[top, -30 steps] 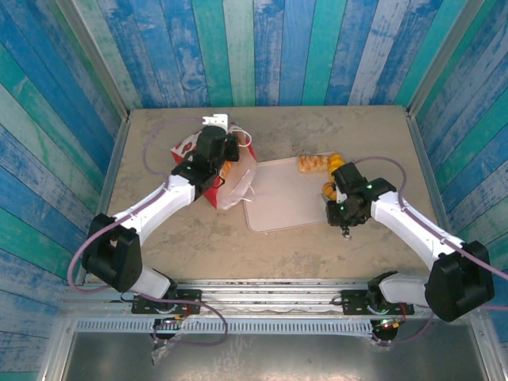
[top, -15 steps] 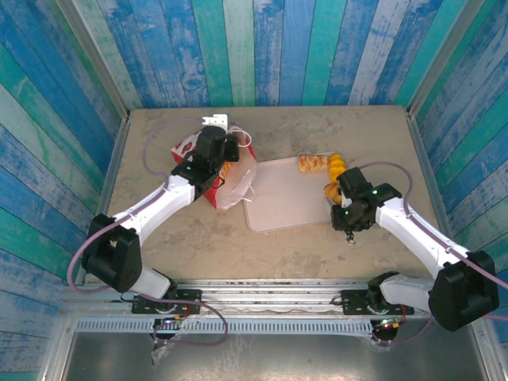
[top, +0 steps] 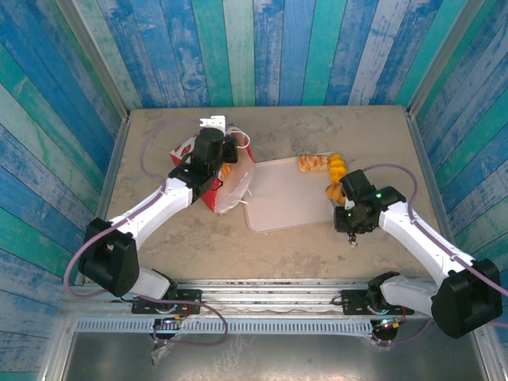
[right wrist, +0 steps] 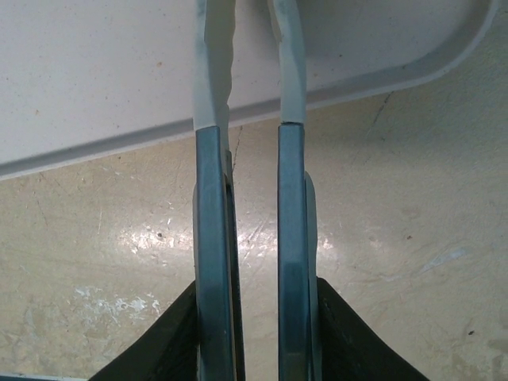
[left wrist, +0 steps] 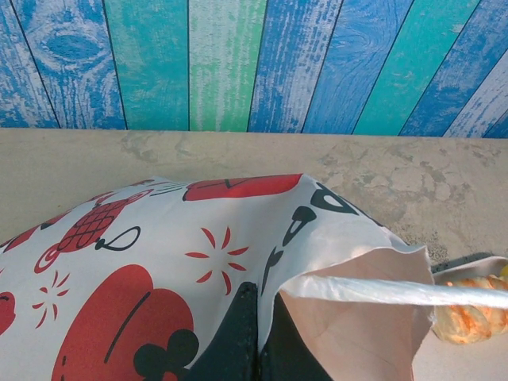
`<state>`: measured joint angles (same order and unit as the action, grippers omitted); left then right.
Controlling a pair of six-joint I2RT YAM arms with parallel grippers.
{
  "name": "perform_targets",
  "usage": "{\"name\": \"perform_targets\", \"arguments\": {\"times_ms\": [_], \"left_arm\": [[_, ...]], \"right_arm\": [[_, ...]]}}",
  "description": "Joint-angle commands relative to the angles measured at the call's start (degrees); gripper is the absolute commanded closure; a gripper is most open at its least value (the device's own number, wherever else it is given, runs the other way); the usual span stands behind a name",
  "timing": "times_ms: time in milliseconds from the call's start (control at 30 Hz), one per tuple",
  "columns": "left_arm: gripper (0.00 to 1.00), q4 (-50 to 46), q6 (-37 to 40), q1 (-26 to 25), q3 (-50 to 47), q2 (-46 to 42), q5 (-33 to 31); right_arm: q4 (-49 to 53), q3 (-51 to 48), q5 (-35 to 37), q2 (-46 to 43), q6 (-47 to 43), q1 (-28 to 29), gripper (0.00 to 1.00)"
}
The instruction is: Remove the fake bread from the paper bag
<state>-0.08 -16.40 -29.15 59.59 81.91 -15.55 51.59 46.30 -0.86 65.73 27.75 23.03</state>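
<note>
The paper bag (top: 190, 151), white with red prints, lies tilted at the back left, its white mouth (top: 235, 187) facing the tray. My left gripper (top: 220, 155) is shut on the bag's upper rim; in the left wrist view the black fingers (left wrist: 238, 333) pinch the printed paper bag (left wrist: 159, 254) at the opening. Some orange fake bread (top: 228, 168) shows inside the mouth. More fake bread lies on the tray's far right: a braided piece (top: 311, 163), an orange piece (top: 337, 167) and a bun (top: 330, 190). My right gripper (top: 346, 213) hovers over the tray's near right edge, slightly open and empty (right wrist: 248, 24).
The flat pale tray (top: 282, 198) lies in the middle of the beige table, its rim crossing under my right fingers (right wrist: 111, 71). Blue and green plank walls close in the back and both sides. Bare tabletop lies near the front edge (top: 262, 254).
My right arm has drawn back toward the near right, away from the bread on the tray, with its jaws no wider. The left gripper keeps its hold on the bag.
</note>
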Motion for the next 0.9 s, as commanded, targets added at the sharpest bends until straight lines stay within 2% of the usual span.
{"name": "perform_targets", "arguments": {"times_ms": [0, 333, 600, 867], "left_arm": [[0.97, 1.8, -0.6, -0.1, 0.3, -3.7, 0.2], [0.97, 0.7, 1.8, -0.1, 0.6, -3.6, 1.4], [0.97, -1.9, 6.9, -0.1, 2.3, -2.4, 4.1], [0.97, -5.9, 10.3, -0.1, 4.7, -1.3, 3.3]], "right_arm": [[1.2, -0.3, 1.7, -1.0, 1.1, -0.4, 0.64], [0.7, 1.2, 0.8, 0.1, 0.5, -0.5, 0.63], [-2.1, 2.9, -10.7, -2.4, -2.6, -0.5, 0.63], [-3.2, 9.6, -18.3, -4.9, -3.7, 1.4, 0.63]]}}
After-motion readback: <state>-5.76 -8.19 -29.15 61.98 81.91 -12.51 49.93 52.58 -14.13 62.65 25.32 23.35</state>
